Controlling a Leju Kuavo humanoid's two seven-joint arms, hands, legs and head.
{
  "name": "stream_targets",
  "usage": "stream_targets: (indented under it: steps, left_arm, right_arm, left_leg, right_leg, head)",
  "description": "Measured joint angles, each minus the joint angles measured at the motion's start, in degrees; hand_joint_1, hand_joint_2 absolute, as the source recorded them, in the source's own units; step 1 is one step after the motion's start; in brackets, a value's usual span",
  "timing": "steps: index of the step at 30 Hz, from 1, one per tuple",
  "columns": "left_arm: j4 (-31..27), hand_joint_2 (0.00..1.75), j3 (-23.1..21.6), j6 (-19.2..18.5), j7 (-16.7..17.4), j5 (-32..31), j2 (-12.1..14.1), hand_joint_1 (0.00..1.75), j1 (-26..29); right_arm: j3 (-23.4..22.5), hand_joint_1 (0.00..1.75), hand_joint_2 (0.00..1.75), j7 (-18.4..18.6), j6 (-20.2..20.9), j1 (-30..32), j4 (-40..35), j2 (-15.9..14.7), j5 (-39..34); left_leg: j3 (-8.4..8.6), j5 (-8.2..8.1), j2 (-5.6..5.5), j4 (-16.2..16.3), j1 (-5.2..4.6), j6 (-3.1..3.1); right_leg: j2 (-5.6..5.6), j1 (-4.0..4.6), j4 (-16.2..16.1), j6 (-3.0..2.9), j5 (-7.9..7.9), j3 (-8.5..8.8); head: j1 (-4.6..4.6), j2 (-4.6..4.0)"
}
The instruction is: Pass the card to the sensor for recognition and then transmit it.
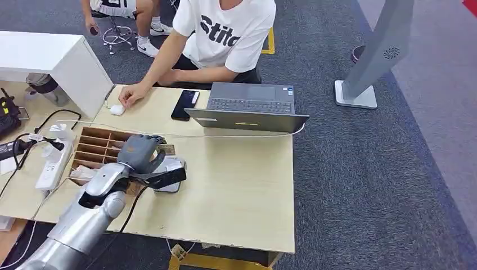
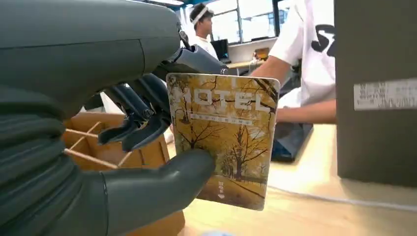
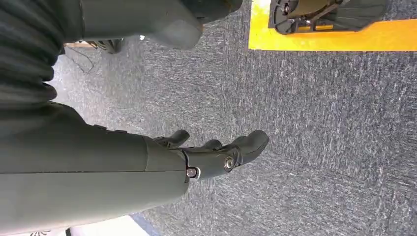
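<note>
My left hand (image 1: 140, 153) hovers over the right end of the wooden card box (image 1: 95, 147) and pinches a yellow hotel card (image 2: 223, 137) between its thumb (image 2: 162, 187) and a finger. The card stands upright, printed with autumn trees, and its edge (image 1: 166, 149) peeks out past the fingers in the head view. Just below the hand lies the flat card sensor (image 1: 169, 179), partly hidden by the wrist. My right hand (image 3: 216, 152) hangs over the grey carpet, fingers loosely extended, holding nothing.
A person in a white T-shirt (image 1: 225, 31) sits across the table with a hand on a white mouse (image 1: 117, 109). A laptop (image 1: 250, 107) and a black phone (image 1: 185, 104) lie at the far side. A power strip (image 1: 53, 163) and cables crowd the left.
</note>
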Motion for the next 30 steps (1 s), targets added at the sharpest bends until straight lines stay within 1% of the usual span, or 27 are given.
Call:
stream_targets:
  steps: [7,13,19,30]
  left_arm:
    - [1.88,1.75,-0.70,-0.74,1.09,0.39,1.09,1.75,0.53]
    - [3.21,1.75,-1.03,-0.92,1.75,0.46,1.38,1.75,1.54]
    - [4.24,1.75,-1.07,0.29,2.12,0.09,1.27,1.75,2.64]
    - [5.44,1.75,-1.88,2.08,1.55,-0.74,0.44,1.75,3.15]
  right_arm:
    - [0.00,0.00,1.75,0.11,0.02,0.00,0.00,0.00,0.00]
    - [0.00,0.00,1.75,0.17,0.09,-0.01,0.00,0.00,0.15]
    - [0.02,0.00,1.75,0.31,0.26,-0.02,0.00,0.00,0.33]
    - [0.15,0.00,1.75,0.31,0.48,-0.06,0.00,0.00,0.50]
  left_leg:
    - [0.00,0.00,0.00,0.00,0.00,0.00]
    - [-0.01,0.00,0.00,0.00,0.00,0.00]
    - [0.00,0.00,0.00,0.00,0.00,0.00]
    - [0.00,0.00,-0.03,0.00,0.00,0.00]
  right_leg:
    - [0.00,0.00,0.00,0.00,0.00,0.00]
    - [-0.01,0.00,0.00,0.00,0.00,0.00]
    - [0.00,0.00,0.00,0.00,0.00,0.00]
    - [-0.03,0.00,0.00,0.00,0.00,0.02]
  head:
    - [0.00,0.00]
    - [0.02,0.00]
    - [0.00,0.00]
    - [0.00,0.00]
